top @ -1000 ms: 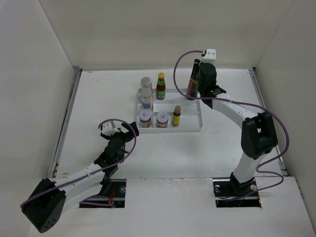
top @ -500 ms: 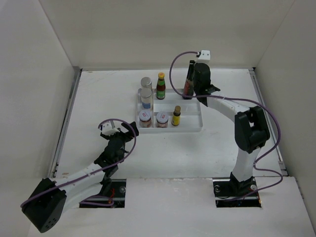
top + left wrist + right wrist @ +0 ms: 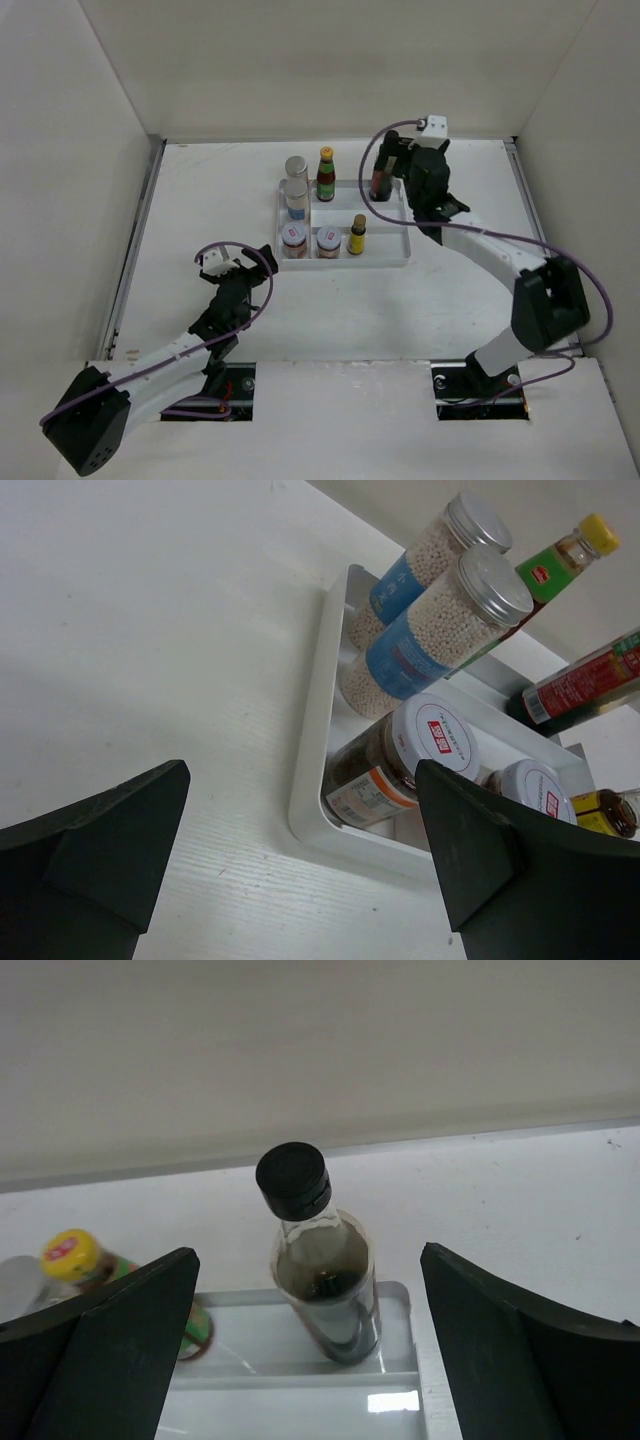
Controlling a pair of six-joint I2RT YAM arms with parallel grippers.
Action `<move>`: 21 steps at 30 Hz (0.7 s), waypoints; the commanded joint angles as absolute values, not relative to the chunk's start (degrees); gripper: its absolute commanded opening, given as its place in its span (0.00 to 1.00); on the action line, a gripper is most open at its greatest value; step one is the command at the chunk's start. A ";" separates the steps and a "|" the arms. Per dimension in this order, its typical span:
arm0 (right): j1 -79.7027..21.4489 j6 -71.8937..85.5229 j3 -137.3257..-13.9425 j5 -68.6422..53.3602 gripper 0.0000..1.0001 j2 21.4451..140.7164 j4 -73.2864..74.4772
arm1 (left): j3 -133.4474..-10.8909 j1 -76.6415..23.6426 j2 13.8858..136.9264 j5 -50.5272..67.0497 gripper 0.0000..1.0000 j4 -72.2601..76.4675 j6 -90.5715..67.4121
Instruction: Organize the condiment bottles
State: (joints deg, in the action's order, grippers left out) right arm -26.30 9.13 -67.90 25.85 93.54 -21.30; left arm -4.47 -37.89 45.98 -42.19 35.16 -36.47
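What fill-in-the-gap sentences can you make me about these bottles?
The tall dark bottle has a ___ cap. It stands upright in the white ___. The red sauce bottle has a ___ cap. ___ jars have blue labels.
Missing words: black, tray, yellow, two.

- White table [image 3: 200,220], matte, closed in by pale walls at its left, far and right sides.
- White divided tray [image 3: 385,240] lying flat on it, toward the far middle.

In the tray [image 3: 386,247], jars [image 3: 296,198] stand left — bottles [image 3: 356,234] right (tall bottle [image 3: 379,178] rear-right).
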 commanded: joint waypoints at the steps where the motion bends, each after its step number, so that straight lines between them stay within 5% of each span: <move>1: -26.67 12.82 -61.82 26.98 1.00 80.89 -26.36 | -5.80 -37.48 44.30 -44.65 1.00 33.50 -36.91; 11: -16.05 35.05 -31.75 28.66 1.00 58.64 -26.28 | -10.62 -33.53 38.41 -36.31 1.00 20.25 -39.81; 21: -9.36 44.30 -25.22 24.26 1.00 62.66 -28.12 | -26.36 -28.17 43.95 -36.21 1.00 -6.24 -45.35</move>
State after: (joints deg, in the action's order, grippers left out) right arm -9.80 40.84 -24.32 25.80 60.16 -23.94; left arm -22.06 -28.40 43.27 -37.19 1.52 -43.38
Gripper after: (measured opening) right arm 0.999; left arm 0.997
